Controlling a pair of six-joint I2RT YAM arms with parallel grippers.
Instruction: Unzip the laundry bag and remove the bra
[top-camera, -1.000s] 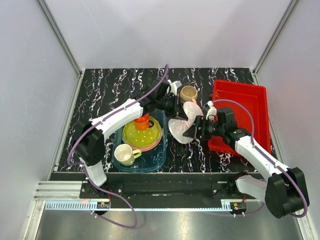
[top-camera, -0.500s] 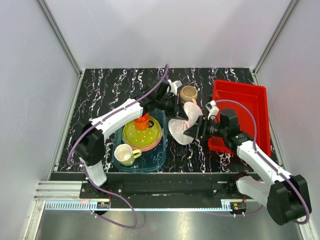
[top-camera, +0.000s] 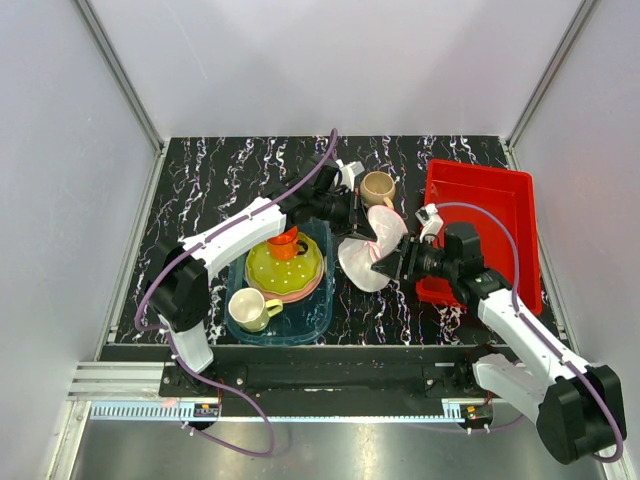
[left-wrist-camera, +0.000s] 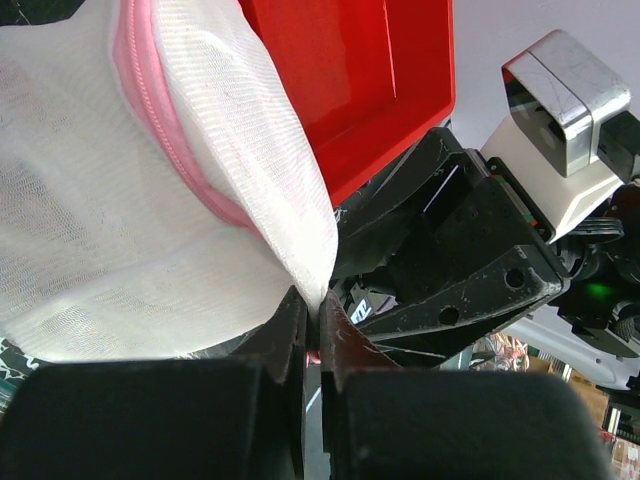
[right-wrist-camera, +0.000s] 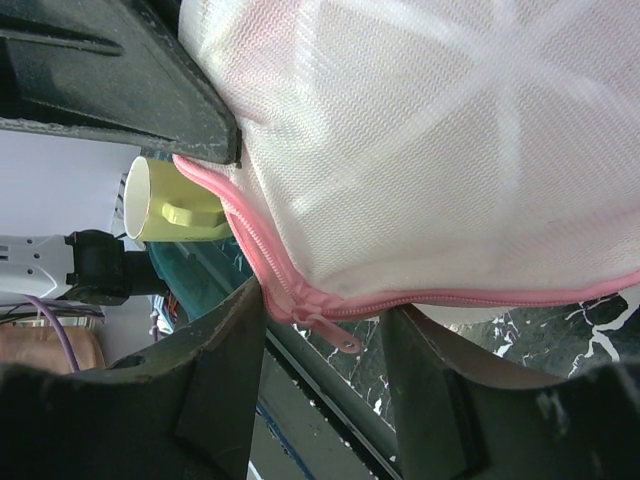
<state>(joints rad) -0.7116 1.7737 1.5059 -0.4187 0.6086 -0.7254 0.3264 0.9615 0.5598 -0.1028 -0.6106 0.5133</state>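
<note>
Jaws of right gripper (right-wrist-camera: 322, 318) parted astride pink zip pull (right-wrist-camera: 325, 328) of white mesh laundry bag (right-wrist-camera: 430, 150), seemingly untouched; left gripper (left-wrist-camera: 312, 312) clenched on bag's edge.

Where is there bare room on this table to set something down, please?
The far-left corner of the black marbled table, beyond the teal tray, is bare, as is the far half of the red plastic tray. The middle is crowded: the white mesh laundry bag fills the gap between both trays, near the beige cup.

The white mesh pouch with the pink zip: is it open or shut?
Shut, as far as shows: the pink zip runs closed along the white mesh pouch, its small pull hanging between the fingers of the open right gripper.
</note>
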